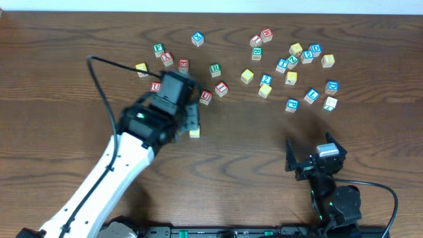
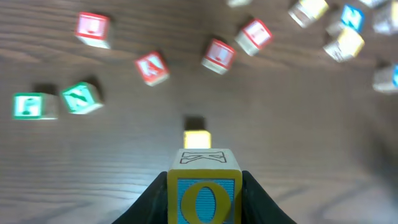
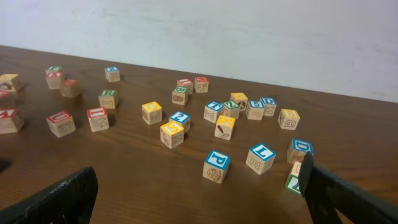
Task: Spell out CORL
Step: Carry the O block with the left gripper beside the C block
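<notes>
One square wooden O cube (image 2: 204, 190), between dark left fingers (image 2: 146, 205), grainy table (image 2: 124, 149)

O cube (image 2: 204, 186) cropped below — far cubes (image 2: 151, 67) blurred.

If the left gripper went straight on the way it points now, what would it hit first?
Probably the small yellow cube just ahead of the left gripper; the O cube it holds would touch first. Depth is unclear in the blurred wrist view.

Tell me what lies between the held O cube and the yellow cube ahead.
Nothing: the left wrist view shows no gap between the O cube and the yellow cube.
</notes>
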Controlling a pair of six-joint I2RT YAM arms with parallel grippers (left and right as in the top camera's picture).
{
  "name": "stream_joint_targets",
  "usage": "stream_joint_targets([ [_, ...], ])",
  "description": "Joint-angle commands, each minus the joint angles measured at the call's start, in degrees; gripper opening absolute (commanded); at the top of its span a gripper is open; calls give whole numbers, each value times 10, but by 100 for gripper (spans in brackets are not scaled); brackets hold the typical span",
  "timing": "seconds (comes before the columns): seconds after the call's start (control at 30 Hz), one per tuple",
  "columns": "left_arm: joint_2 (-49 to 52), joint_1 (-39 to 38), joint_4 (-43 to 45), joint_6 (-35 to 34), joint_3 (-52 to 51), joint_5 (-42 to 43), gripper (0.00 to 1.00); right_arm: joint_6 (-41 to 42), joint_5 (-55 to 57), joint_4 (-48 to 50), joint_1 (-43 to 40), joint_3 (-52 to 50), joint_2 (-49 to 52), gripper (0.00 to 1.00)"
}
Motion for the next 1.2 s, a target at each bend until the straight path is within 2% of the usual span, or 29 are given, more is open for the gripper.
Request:
stream_joint_targets([
  [0.0, 15, -43, 3, 8, 5, -11, 21, -7, 1, -2, -3, -1, -3, 99],
  [0.13, 52, -85, 3, -26, 5, -68, 21, -7, 1, -2, -3, -1, -3, 99],
  [0.37, 149, -131, 29, -50, 5, -70, 19, -7, 1, -2, -3, -1, -3, 99],
  [0.53, 197, -135, 61, -86, 5, -88, 19, -7, 1, -2, -3, -1, -3, 99],
  [0.57, 205, -135, 66, -88, 5, -90, 15, -7, 1, -2, -3, -1, -3, 99],
  [0.67, 211, -135, 67, -106, 4, -114, 10, -7, 1, -2, -3, -1, -3, 99],
  [1.17, 212, -135, 88, -133, -21, -148, 9, -7, 1, -2, -3, -1, -3, 99],
])
